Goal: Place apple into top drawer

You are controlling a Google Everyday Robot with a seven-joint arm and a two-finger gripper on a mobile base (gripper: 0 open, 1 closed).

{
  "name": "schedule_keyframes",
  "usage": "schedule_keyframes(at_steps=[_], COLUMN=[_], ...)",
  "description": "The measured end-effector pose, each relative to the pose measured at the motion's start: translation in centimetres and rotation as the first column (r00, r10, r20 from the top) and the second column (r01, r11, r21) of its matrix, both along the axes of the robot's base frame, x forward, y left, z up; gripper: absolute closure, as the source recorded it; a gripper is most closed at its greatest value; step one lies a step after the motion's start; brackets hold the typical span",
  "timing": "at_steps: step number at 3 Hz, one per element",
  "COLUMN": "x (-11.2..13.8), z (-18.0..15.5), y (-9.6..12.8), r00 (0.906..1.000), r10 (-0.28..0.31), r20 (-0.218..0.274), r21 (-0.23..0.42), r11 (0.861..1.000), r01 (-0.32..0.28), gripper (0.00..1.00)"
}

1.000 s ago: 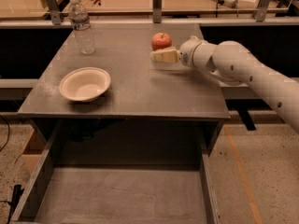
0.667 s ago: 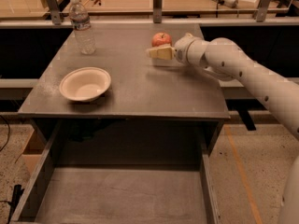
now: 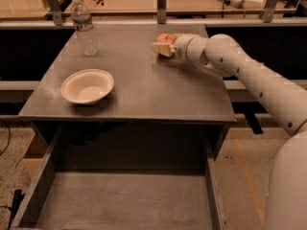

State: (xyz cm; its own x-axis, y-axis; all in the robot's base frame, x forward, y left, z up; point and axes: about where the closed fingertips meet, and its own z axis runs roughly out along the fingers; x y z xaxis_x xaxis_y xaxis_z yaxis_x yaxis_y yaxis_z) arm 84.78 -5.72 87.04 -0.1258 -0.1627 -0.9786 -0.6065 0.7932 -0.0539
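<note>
1 claw (image 3: 163, 48), upper centre of frame: now further forward, against the apple (image 3: 166, 36) at the far table (image 3: 144, 85) edge, grip state cannot be told; pickup looks near, top drawer (image 3: 124, 200) open at bottom.

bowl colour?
Cream bowl, camera view. Gripper is at the apple, back right of table.

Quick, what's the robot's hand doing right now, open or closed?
Hand: right at the apple, far side of the tabletop; about half open.
</note>
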Motion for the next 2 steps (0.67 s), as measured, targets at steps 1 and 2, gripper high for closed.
schedule_keyframes(at_steps=[1,2], x=[0.2,-2.5], z=[-0.1,1.7], y=[0.9,0.4], r00=[0.9991,0.9945], r10=[0.043,0.104], r20=[-0.002,0.007], r21=[-0.027,-0.034], r11=[0.999,0.994], r01=[-0.043,-0.104], gripper=[0.65,0.88])
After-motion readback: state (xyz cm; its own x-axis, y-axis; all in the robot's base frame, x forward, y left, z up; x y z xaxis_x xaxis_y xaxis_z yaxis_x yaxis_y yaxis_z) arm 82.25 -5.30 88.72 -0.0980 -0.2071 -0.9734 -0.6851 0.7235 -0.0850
